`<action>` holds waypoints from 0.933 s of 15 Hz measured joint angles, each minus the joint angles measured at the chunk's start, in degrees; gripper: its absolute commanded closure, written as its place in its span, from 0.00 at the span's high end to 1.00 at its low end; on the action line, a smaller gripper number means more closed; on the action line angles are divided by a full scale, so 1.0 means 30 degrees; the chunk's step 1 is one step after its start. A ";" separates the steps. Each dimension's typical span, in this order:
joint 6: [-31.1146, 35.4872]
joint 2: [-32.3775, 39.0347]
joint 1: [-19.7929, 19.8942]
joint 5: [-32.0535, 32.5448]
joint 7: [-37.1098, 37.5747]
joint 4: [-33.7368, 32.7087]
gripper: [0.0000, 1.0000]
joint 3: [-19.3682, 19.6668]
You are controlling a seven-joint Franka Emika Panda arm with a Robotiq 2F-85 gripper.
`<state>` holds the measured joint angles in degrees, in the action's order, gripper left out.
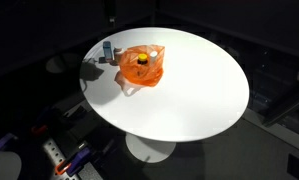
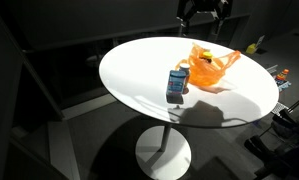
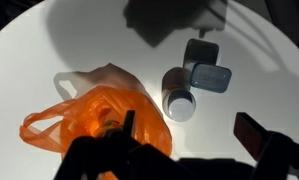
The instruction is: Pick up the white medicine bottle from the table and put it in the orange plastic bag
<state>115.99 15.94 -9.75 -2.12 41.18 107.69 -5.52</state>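
Note:
The white medicine bottle [image 3: 179, 104] stands upright on the table [image 3: 259, 70], seen from above in the wrist view, just right of the orange plastic bag [image 3: 94, 120]. My gripper [image 3: 189, 132] is open and empty, high above the table, with its fingers either side of the space just in front of the bottle. The bag lies crinkled on the table in both exterior views [image 1: 142, 68] [image 2: 211, 68], with a yellow-and-black object [image 1: 141, 60] inside. The gripper shows dark at the top edge of an exterior view [image 2: 202, 12].
A small blue-grey bottle [image 3: 207, 72] [image 2: 176, 85] stands touching or right beside the white bottle, on the side away from me. The round white table [image 1: 199, 90] stands on a pedestal foot [image 2: 164, 152]. Dark floor and clutter surround it.

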 measured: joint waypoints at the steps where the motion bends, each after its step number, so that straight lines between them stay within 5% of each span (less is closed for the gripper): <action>1: 0.0000 0.0002 0.0000 0.0000 0.0003 -0.0021 1.00 0.0008; 14: 0.3523 0.2536 -0.0043 -0.0003 -0.0007 0.0160 1.00 0.0388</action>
<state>126.56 23.54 -9.88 -2.13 41.16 108.17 -4.35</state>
